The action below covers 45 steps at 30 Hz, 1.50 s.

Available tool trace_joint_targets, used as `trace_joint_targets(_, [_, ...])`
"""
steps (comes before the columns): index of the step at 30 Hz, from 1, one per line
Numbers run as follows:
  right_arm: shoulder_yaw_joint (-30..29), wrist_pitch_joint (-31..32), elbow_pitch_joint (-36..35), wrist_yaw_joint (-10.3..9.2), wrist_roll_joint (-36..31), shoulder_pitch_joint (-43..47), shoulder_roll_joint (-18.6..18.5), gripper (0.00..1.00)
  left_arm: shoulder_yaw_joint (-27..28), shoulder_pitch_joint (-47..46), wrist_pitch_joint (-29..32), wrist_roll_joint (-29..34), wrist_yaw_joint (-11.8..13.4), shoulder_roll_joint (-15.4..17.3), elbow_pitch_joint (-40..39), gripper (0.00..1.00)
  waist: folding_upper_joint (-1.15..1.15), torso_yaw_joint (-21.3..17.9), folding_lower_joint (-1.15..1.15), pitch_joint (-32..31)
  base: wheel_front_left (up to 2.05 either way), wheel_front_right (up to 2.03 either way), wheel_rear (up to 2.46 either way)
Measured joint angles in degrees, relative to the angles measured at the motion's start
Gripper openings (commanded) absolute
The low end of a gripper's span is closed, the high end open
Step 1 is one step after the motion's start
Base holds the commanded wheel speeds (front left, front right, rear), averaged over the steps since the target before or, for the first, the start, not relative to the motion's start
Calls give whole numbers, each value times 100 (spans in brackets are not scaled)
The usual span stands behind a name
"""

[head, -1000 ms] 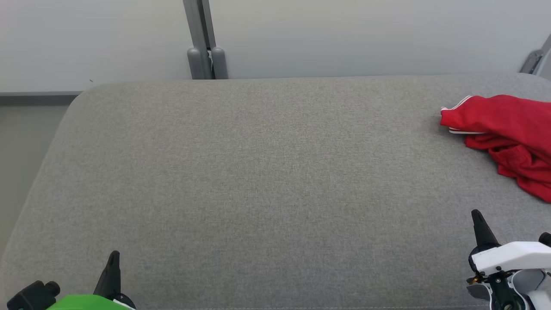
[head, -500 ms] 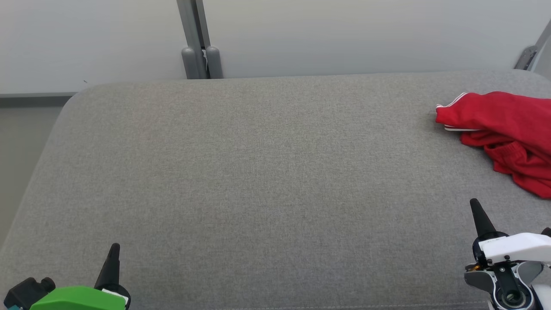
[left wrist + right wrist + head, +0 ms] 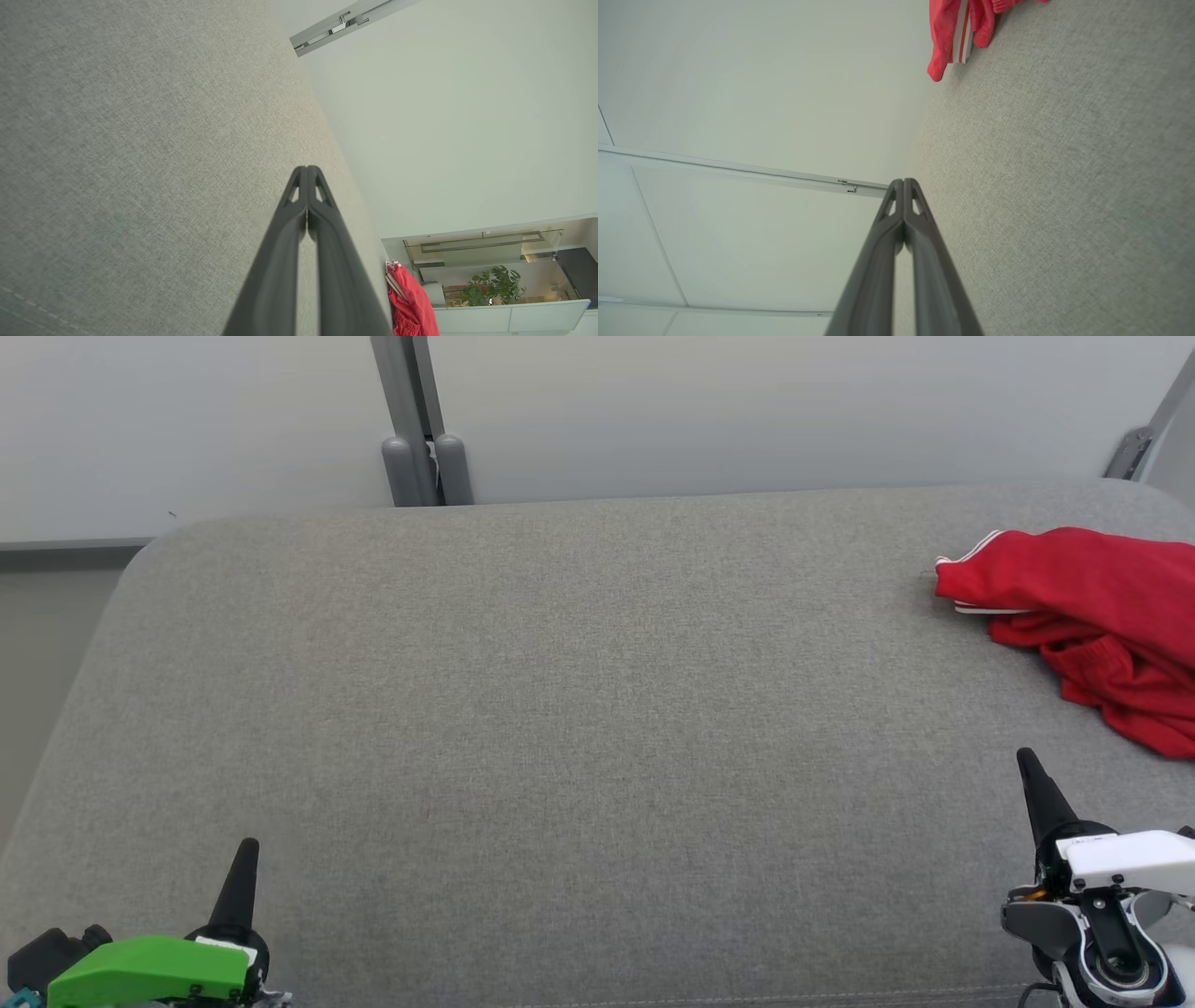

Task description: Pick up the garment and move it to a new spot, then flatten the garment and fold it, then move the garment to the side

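Head view: a grey fabric-covered worktop [image 3: 560, 709] with rounded far corners spans nearly the whole frame, backed by a pale wall [image 3: 747, 411]. The red garment [image 3: 1083, 607] lies crumpled at the worktop's far right, cut off by the frame's right edge, and touches neither claw. A grey post [image 3: 411, 420] stands against the wall behind the far edge, left of centre.

Compared with one second ago, the whole scene sits a little further left and higher, so the camera has moved. The garment keeps its shape and its place on the fabric. Both claws stand higher in the frame than before, by more than the scene's own shift.

The left claw [image 3: 246, 859], at the lower left above a green cover [image 3: 149, 966], has its two dark fingers pressed together and holds nothing. The right claw [image 3: 1030, 775], at the lower right on a white housing [image 3: 1130, 854], is likewise fully closed and empty, near the garment's lower edge but apart from it. Both wrist views confirm fingertips meeting over bare fabric.

White trim [image 3: 971, 553] edges the garment's left end.
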Motion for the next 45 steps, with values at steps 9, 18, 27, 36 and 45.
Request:
trace_joint_targets(9, [-158, 146, 9, 132, 545, -122, 113, 0, 63, -205, 64, -675, -144, -47, 169, 0, 0, -50, 0, 17, 0, 0, 0])
trace_joint_targets(18, [-312, 302, 13, 245, 1131, -250, 218, 0, 145, -413, 160, -1336, -250, -91, 341, 0, 0, -101, 0, 33, 0, 0, 0])
trace_joint_targets(27, [-403, 398, 15, 319, 1477, -330, 292, 0, 199, -553, 229, -1722, -350, -124, 457, 0, 0, -129, 0, 43, 0, 0, 0])
trace_joint_targets(36, [-403, 398, 14, 337, 1478, -331, 292, 0, 202, -563, 234, -1722, -353, -133, 499, 0, 0, -128, 0, 42, 0, 0, 0])
trace_joint_targets(45, [-403, 398, 14, 337, 1478, -331, 292, 0, 204, -567, 234, -1722, -369, -136, 527, 0, 0, -127, 0, 41, 0, 0, 0])
